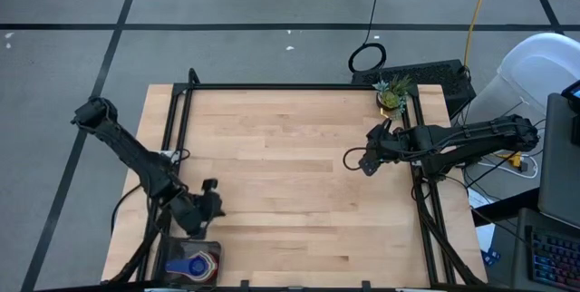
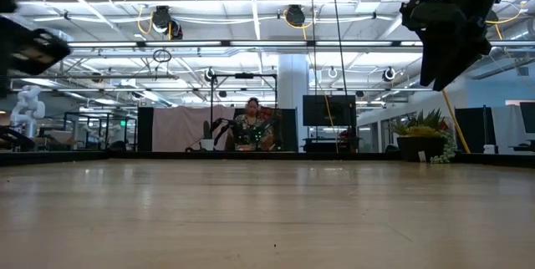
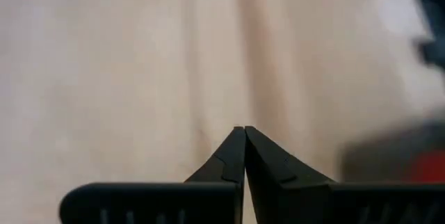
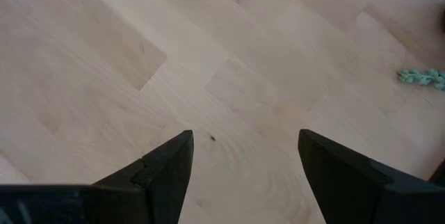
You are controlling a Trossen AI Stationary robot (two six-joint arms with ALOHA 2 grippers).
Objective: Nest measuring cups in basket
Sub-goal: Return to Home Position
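Observation:
The basket, a dark bin, stands at the table's near left corner. Measuring cups sit inside it, showing blue and orange from above. In the left wrist view a blurred dark and red patch may be the same basket. My left gripper hangs shut just beyond the basket's far side, above bare wood, with nothing between its fingers. My right gripper hovers open over the table's right half, and nothing lies between its fingers.
A small potted plant stands at the far right corner, and a bit of its green shows in the right wrist view. A black frame runs along the table's edges. The wood between the two arms is bare.

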